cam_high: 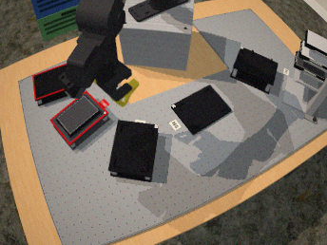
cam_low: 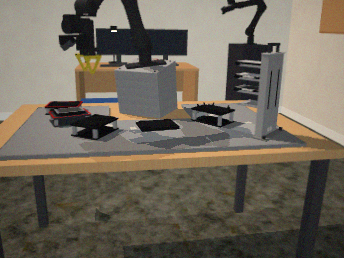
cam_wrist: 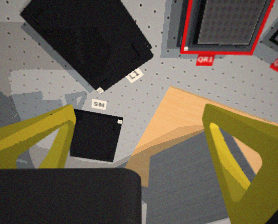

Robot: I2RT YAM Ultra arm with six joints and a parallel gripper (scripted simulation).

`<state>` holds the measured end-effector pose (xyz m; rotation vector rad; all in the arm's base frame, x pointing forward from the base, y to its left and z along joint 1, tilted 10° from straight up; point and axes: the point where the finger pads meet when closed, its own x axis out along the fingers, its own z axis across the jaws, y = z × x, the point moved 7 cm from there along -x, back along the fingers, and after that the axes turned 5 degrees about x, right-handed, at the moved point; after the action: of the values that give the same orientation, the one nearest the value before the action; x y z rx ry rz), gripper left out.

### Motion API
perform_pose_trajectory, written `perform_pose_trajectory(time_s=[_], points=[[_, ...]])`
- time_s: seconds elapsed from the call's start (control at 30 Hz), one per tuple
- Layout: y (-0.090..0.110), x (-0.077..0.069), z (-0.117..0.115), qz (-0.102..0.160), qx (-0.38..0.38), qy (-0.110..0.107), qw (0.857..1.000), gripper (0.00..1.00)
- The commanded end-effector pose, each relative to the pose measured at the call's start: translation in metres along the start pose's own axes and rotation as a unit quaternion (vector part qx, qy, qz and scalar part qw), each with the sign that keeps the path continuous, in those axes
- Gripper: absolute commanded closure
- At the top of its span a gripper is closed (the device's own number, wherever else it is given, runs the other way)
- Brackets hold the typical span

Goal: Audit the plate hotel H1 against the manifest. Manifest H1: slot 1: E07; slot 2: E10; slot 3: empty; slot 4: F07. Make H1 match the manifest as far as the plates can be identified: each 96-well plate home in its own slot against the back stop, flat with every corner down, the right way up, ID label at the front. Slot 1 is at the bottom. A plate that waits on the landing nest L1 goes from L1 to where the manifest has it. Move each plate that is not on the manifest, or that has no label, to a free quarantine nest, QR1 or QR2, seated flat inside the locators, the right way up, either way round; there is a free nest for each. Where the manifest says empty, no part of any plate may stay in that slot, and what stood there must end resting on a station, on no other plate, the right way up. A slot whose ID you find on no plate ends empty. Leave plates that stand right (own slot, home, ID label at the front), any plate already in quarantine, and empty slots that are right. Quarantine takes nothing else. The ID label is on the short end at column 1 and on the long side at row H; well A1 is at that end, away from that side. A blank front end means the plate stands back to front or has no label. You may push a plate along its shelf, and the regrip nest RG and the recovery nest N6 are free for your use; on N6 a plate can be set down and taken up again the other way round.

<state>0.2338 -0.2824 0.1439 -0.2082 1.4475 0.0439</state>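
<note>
My gripper (cam_high: 125, 93) (cam_low: 88, 62) is open and empty, with its yellow fingers spread wide; it hangs high above the table's left side, beside the arm's grey pedestal (cam_high: 157, 30). In the wrist view the fingers frame the mat and the pedestal's edge. A grey 96-well plate (cam_high: 78, 115) (cam_wrist: 225, 22) lies flat in the red-framed quarantine nest QR1. The other red-framed nest, QR2 (cam_high: 48, 84), shows only a black top. The landing nest L1 (cam_high: 134, 149) looks bare and black. The plate hotel H1 (cam_high: 311, 59) stands at the far right with plates in its slots; no labels are readable.
The flat black recovery pad N6 (cam_high: 201, 108) lies mid-table, and it also shows in the wrist view (cam_wrist: 96, 135). The raised regrip nest RG (cam_high: 255, 69) stands toward the hotel. A blue and green bin (cam_high: 57, 7) sits off the table's back left.
</note>
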Motion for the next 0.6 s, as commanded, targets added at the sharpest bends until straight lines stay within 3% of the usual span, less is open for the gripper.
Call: perform_pose_trajectory(time_s=[0.0,0.33,0.4,0.43,0.47,0.57], points=[[-0.001,-0.02,0.013,-0.03,0.012,-0.013,0.999,0.0],[0.013,-0.02,0.036,-0.025,0.012,-0.012,1.0,0.0],[0.015,-0.014,0.042,-0.021,0.012,-0.009,1.0,0.0],[0.017,-0.018,0.044,-0.032,0.005,-0.02,0.999,0.0],[0.027,-0.009,0.041,-0.021,-0.003,-0.014,1.0,0.0],[0.036,-0.009,0.046,-0.024,-0.031,-0.026,0.999,0.0]])
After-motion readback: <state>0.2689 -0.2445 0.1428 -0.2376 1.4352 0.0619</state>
